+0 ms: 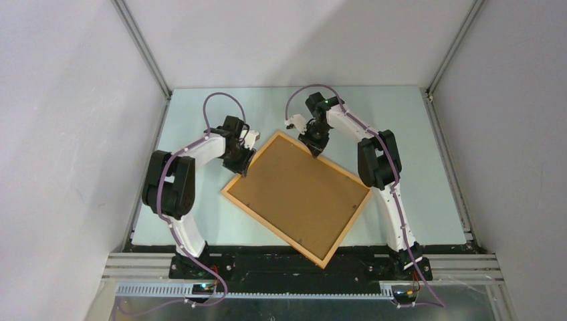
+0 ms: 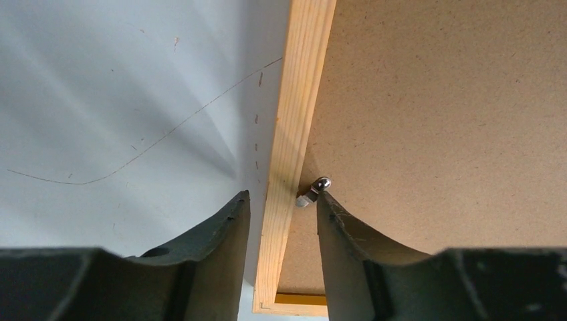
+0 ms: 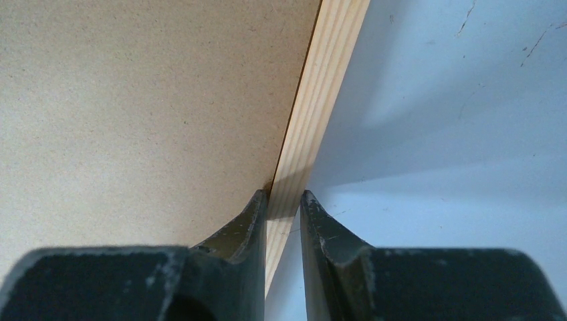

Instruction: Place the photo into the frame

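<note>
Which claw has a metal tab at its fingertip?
The left claw: a metal tab sits at its fingertip on the board. The right claw straddles bare frame.

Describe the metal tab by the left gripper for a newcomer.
Find the wooden frame face down on the pale table. Where the left gripper straddles its edge, the tab sits at one fingertip: shiny round-headed metal against brown backing board.

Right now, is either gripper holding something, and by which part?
The right gripper pinches the frame by its wooden rail. The left gripper only straddles the rail, open.
</note>
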Available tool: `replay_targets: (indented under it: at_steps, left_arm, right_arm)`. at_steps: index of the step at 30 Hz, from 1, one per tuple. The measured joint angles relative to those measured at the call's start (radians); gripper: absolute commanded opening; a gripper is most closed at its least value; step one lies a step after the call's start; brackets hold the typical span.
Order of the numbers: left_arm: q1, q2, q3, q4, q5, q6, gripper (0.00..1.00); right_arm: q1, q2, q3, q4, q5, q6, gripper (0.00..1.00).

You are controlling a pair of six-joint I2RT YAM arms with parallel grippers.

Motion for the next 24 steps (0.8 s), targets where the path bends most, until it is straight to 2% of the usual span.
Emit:
replay_targets:
  at_steps: [13, 17, 20, 24]
  left_arm:
    - [0.0, 0.0, 0.0, 0.001, 0.013, 0.003, 0.27]
    - [0.0, 0.0, 0.001, 0.002, 0.003, 0.008, 0.26]
    - [0.0, 0.0, 0.001, 0.002, -0.001, 0.008, 0.29]
    - [0.0, 0.0, 0.001, 0.003, -0.008, 0.01, 0.44]
  right_arm:
    - [-0.002, -0.011, -0.022, 0.019, 0.0, 0.008, 0.0]
    - [-0.002, -0.011, -0.023, 0.021, 0.0, 0.01, 0.0]
    - [-0.002, -0.013, -0.027, 0.024, 0.0, 0.013, 0.0]
    - [-0.002, -0.016, -0.032, 0.029, 0.0, 0.016, 0.03]
